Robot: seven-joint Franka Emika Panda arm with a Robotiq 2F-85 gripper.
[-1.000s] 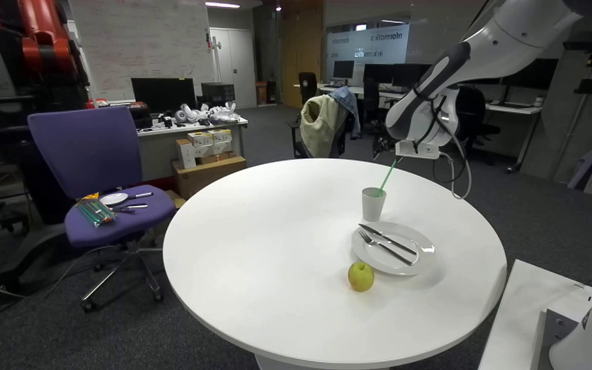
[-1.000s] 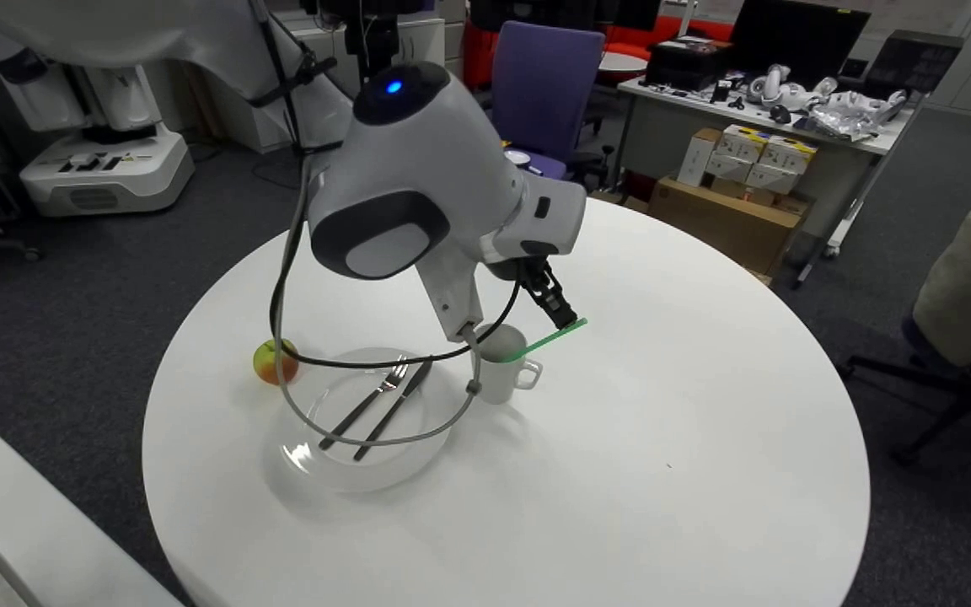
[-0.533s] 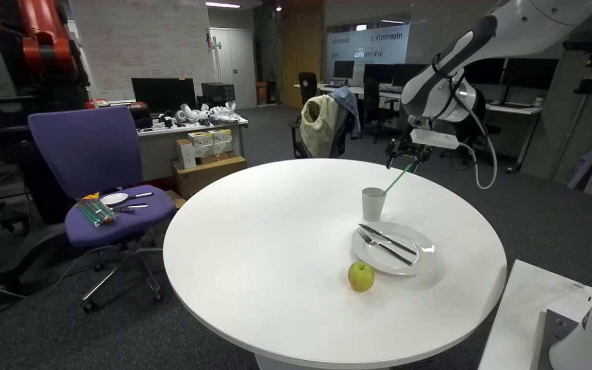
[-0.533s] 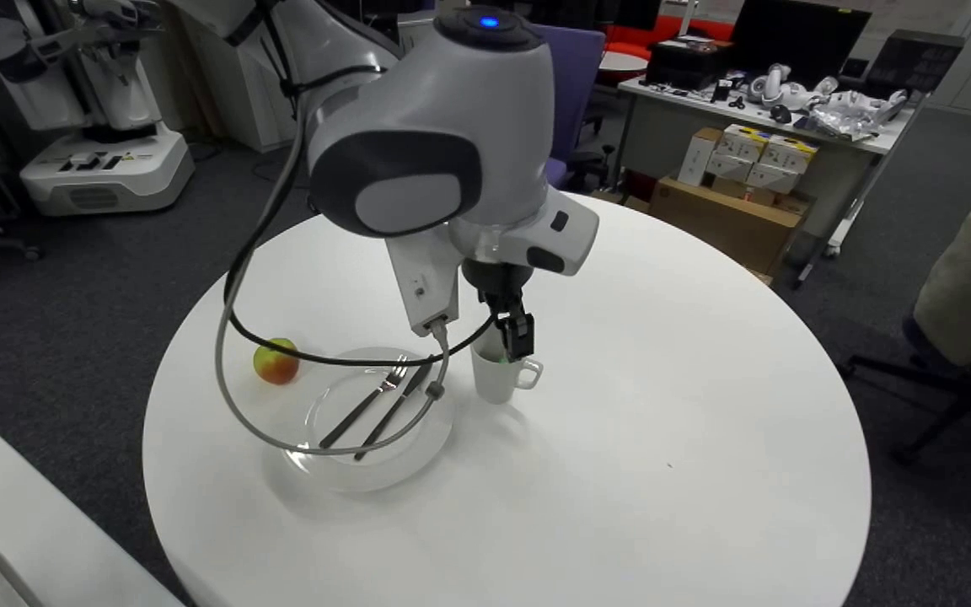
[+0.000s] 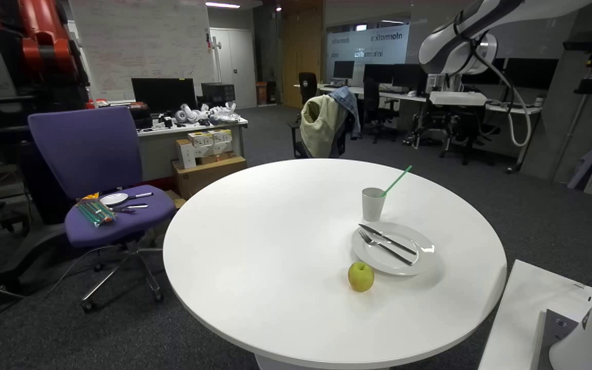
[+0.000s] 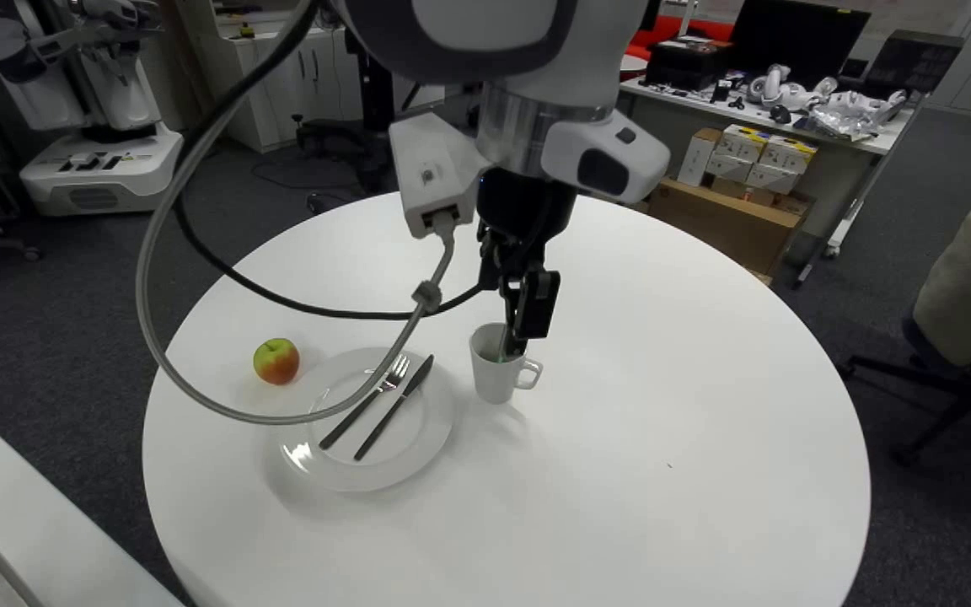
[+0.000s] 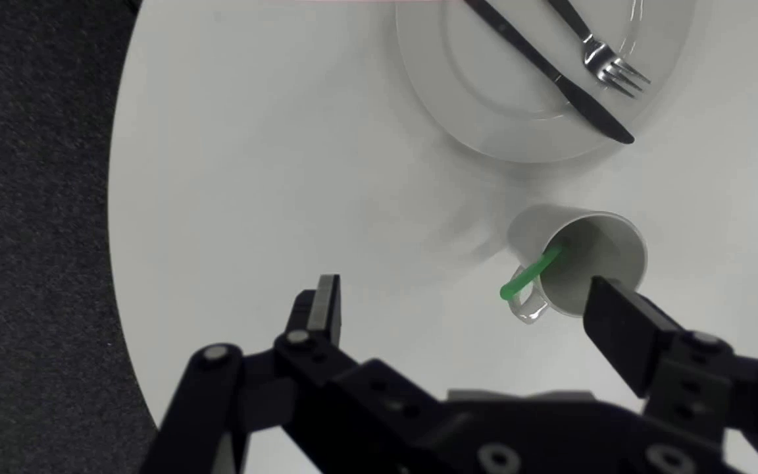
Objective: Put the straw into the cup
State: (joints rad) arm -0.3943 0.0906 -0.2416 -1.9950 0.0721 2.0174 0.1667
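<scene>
The green straw (image 5: pixel 396 181) stands tilted in the white cup (image 5: pixel 373 205), leaning on its rim with the upper part sticking out. In the wrist view the straw (image 7: pixel 531 271) leans out over the handle side of the cup (image 7: pixel 606 247), its lower end inside. My gripper (image 7: pixel 464 283) is open with its fingers wide apart and nothing between them. In an exterior view the gripper (image 6: pixel 528 324) hangs above the cup (image 6: pixel 494 381) and hides most of the straw. The gripper also shows in an exterior view (image 5: pixel 432 143), apart from the straw.
A white plate (image 5: pixel 424 257) with a knife (image 5: pixel 388 239) and a fork (image 5: pixel 386 248) lies beside the cup. An apple (image 5: pixel 361 276) sits near the plate. All stand on a round white table (image 5: pixel 275 257). A cable loop (image 6: pixel 308 316) hangs from the arm above the plate.
The gripper was at the straw's top end a second ago. It has moved up and away. The straw now leans further over; the cup has not moved.
</scene>
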